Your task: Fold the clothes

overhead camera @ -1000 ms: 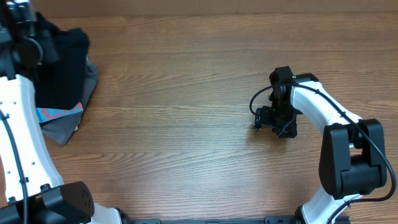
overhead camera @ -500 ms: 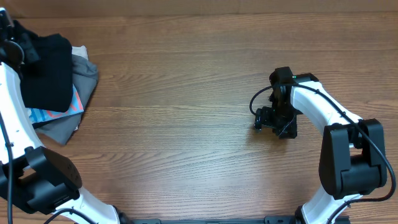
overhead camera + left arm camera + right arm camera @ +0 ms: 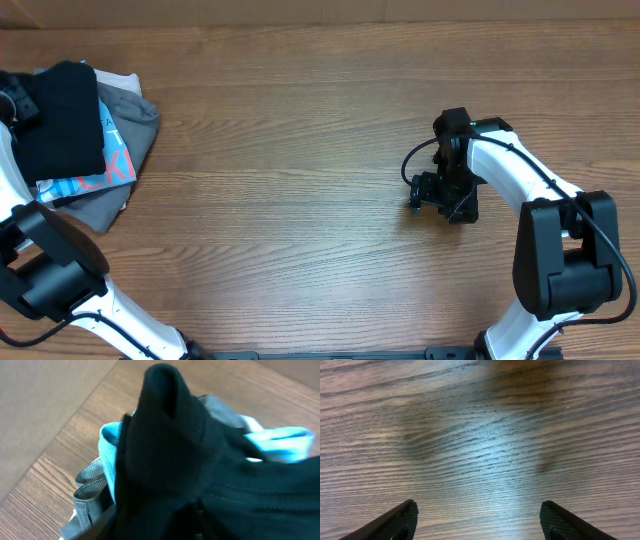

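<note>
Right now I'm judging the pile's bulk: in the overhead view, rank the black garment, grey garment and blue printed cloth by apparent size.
1. black garment, on top.
2. grey garment, showing around the edges.
3. blue printed cloth, only a strip visible.
The lower two are partly covered, so their true sizes are unsure.

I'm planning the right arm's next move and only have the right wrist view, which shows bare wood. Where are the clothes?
Observer: Overhead, the clothes pile lies at the far left of the table, well apart from the right gripper.
Operator: What's on top?
Observer: A black garment lies over a light blue piece and a grey one.
Operator: And the left arm?
Observer: The left arm reaches to that pile. Black cloth fills its wrist view, and its fingers are hidden.
</note>
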`<move>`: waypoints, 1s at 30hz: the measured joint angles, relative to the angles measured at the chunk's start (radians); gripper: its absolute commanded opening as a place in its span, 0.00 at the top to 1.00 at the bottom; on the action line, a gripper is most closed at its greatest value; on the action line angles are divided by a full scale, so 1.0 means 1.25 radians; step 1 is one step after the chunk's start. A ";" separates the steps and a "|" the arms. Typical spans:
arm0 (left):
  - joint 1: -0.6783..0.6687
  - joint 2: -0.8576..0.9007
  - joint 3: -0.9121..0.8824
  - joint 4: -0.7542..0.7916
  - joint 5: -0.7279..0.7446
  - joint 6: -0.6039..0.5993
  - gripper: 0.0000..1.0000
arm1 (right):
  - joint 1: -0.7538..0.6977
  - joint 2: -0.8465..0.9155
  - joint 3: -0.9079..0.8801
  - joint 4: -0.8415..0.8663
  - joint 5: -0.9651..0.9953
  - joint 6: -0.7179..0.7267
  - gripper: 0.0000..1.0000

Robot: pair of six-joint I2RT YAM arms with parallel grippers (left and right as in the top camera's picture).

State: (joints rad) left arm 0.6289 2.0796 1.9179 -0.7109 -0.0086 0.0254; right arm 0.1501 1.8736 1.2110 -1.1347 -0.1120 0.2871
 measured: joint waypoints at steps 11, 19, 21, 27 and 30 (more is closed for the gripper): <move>0.034 0.051 0.001 0.026 -0.004 -0.004 0.00 | 0.000 0.000 0.000 -0.002 0.000 0.001 0.13; 0.032 0.010 0.059 0.016 -0.003 0.000 0.00 | 0.000 0.000 0.000 0.012 -0.022 0.001 0.00; 0.025 -0.041 0.073 0.016 -0.003 0.000 0.00 | 0.000 0.000 0.000 0.025 -0.038 0.000 0.00; -0.072 -0.190 0.110 -0.070 -0.001 0.000 0.00 | 0.000 0.000 0.000 0.140 -0.101 0.000 0.00; -0.161 -0.213 0.117 -0.157 0.029 0.000 0.00 | 0.000 0.000 0.008 0.201 -0.132 0.000 0.00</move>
State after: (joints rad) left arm 0.4271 1.8130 2.0640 -0.9073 0.0273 0.0250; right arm 0.1505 1.8740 1.2205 -0.8833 -0.2768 0.2867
